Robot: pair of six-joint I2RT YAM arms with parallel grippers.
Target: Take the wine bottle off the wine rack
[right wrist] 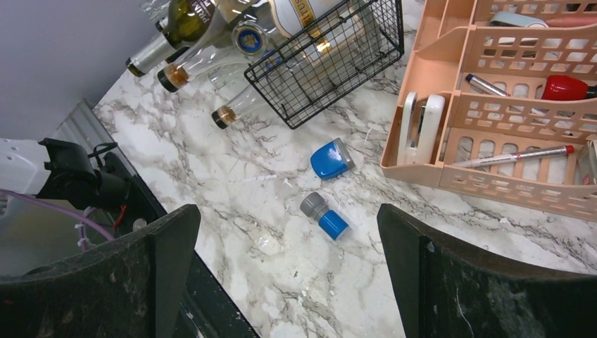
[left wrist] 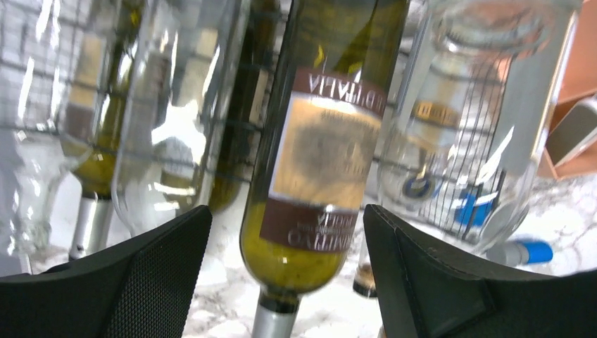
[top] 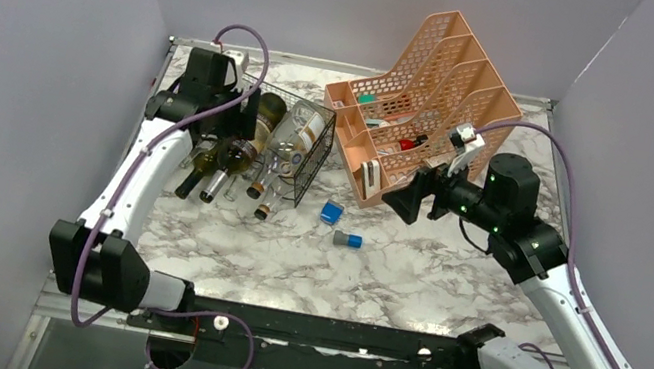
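Observation:
The black wire wine rack point(top: 306, 152) sits at the back left of the marble table with several bottles lying in it, necks towards the front. My left gripper point(top: 234, 124) hangs over the rack. In the left wrist view, a green wine bottle point(left wrist: 318, 151) with a tan and brown label and a silver-capped neck lies below the fingers of the left gripper point(left wrist: 285, 218). The jaws stand open above it without touching. Clear bottles lie on both sides of it. My right gripper point(top: 408, 199) point(right wrist: 286, 211) hovers open and empty above the table, near the peach organizer's front corner.
A peach perforated file organizer point(top: 431, 91) point(right wrist: 493, 105) stands right of the rack, holding pens and a red item. A blue cap point(top: 331, 212) point(right wrist: 332, 158) and a grey-and-blue cap point(top: 348, 240) point(right wrist: 324, 215) lie on the marble in front. Grey walls close in both sides.

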